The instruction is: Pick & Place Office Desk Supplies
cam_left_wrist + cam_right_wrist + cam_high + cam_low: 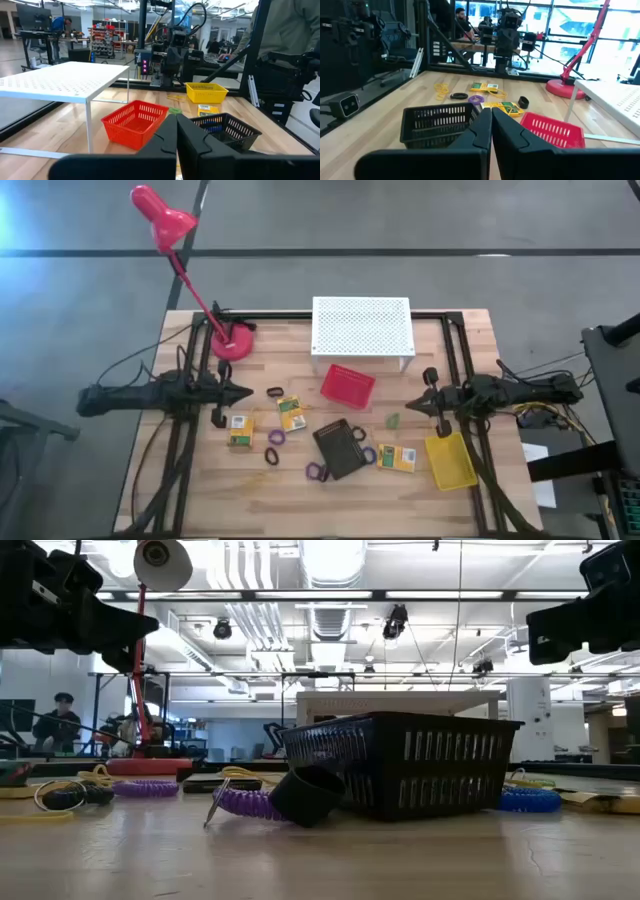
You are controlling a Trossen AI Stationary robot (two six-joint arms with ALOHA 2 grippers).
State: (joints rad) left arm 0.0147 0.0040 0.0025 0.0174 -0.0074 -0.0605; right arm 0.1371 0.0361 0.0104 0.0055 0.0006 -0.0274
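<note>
Pale wooden planking forms the table [330, 490], and on it the office supplies are seen scattered, with nothing yet sorted as far as can be judged. Nearest the front edge, purple rings [317, 472] are laid loose beside the black tray [340, 448], which appears empty from above; in the low view this black tray [410, 775] is fronted by a black ring [305, 795] and a purple coil. To the right, a yellow-green card box [397, 458] is set between the black tray and the yellow tray [450, 460], the latter lying near the right front corner. To the left, two more card boxes [240, 430] and [291, 413] are found with small rings between and around them, all outside any tray. Farther back, the red tray [347, 384] is placed just in front of the white perforated stand [362, 326], and it too looks empty. At mid-depth, the left gripper [240, 392] is held above the left side and the right gripper [415, 405] above the right side, both with fingers pressed together and nothing carried, as is confirmed in the wrist views. At the far left corner the red desk lamp [165, 225] is mounted. By this judgement, the whole task remains to be done: every box and ring is still to be picked up and placed.
</note>
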